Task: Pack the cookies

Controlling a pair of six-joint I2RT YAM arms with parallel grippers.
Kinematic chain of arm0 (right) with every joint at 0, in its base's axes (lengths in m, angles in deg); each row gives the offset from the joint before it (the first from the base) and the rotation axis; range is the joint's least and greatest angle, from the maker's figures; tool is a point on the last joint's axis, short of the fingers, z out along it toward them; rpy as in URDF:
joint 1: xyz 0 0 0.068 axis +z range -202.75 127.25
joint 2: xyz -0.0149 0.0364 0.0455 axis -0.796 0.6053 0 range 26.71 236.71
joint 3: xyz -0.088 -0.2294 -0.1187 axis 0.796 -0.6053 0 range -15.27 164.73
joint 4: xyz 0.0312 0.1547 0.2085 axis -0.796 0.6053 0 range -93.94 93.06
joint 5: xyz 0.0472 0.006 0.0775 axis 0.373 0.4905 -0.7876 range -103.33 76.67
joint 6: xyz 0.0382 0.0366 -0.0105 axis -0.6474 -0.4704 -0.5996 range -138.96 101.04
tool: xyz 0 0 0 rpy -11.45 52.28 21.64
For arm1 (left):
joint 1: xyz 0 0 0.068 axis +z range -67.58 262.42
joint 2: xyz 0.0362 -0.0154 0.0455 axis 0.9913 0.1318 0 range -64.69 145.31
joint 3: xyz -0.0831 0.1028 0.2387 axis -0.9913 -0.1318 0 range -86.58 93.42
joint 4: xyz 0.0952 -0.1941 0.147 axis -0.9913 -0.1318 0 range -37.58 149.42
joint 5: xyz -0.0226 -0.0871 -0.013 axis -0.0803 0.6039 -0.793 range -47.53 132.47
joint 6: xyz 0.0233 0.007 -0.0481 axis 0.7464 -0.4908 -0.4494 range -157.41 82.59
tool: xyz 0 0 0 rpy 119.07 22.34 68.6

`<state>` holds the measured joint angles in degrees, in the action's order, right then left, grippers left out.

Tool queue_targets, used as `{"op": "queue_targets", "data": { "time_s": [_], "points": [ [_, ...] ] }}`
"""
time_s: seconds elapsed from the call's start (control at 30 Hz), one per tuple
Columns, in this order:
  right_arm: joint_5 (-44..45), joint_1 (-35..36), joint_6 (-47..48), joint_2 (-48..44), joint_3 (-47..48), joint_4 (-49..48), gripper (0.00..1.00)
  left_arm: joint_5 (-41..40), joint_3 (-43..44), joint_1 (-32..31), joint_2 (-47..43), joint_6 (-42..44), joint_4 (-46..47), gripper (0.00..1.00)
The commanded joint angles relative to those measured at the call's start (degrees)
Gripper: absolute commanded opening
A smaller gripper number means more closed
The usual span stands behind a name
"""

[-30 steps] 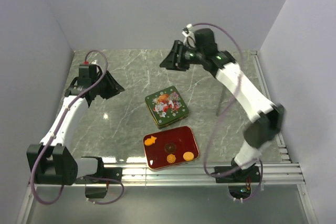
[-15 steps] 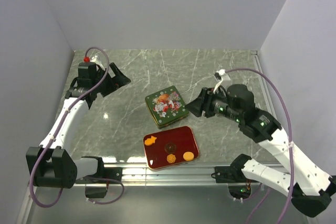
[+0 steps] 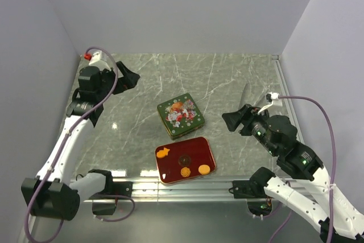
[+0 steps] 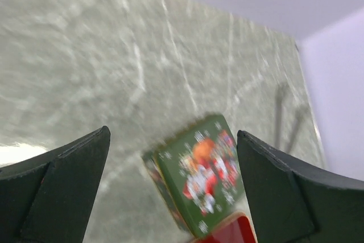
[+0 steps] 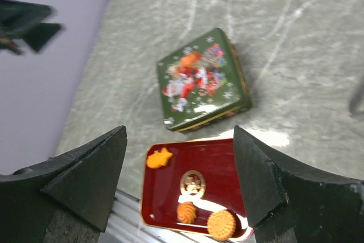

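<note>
Three cookies lie in the open red tin (image 3: 206, 151): an orange fish (image 3: 164, 152), a brown swirl (image 3: 185, 172) and a round orange biscuit (image 3: 203, 169). The right wrist view shows the same fish (image 5: 158, 157), swirl (image 5: 186, 213) and biscuit (image 5: 222, 225) in the red tin (image 5: 227, 163). My right gripper (image 3: 233, 119) hovers open to the right of the tin, empty (image 5: 179, 135). My left gripper (image 3: 128, 78) is open and empty at the far left, high above the table (image 4: 172, 134).
A green lid with a Christmas picture (image 3: 180, 115) lies just behind the red tin, also seen as the green lid (image 5: 202, 86) (image 4: 202, 180). A metal rail (image 3: 187, 189) runs along the front edge. Walls close in the left, back and right.
My right arm swung from the back of the table down to the right side, its jaws spreading. My left gripper rose toward the far left corner and opened wide.
</note>
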<state>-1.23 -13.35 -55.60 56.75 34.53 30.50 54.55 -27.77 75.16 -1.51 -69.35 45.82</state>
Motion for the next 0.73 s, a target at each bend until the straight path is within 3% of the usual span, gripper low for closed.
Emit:
{"op": "queue_targets", "data": {
  "time_s": [0.0, 0.2, 0.37, 0.5, 0.7],
  "points": [
    [3.64, 0.24, 0.6, 2.04, 1.0, 0.9, 0.82, -10.39, -2.89, 0.06, -4.72, 3.91, 5.52, 1.0],
    [2.4, 0.24, 2.72, 1.77, -0.49, -0.51, 0.82, -22.95, -12.98, 0.06, -11.4, 7.41, 13.16, 0.99],
    [2.49, 0.33, 3.77, 2.48, -0.32, 0.55, 0.82, -34.82, -25.65, 0.06, -20.18, 13.12, 25.19, 0.89],
    [2.58, 0.33, 4.48, 1.86, -1.46, -1.29, 0.82, -35.54, -37.68, 0.06, -26.52, 21.64, 35.56, 0.89],
    [3.71, 0.33, 3.42, 1.51, -2.69, -3.85, 0.76, -37.91, -43.76, 0.32, -28.63, 18.85, 34.7, 0.91]
  ]
}}
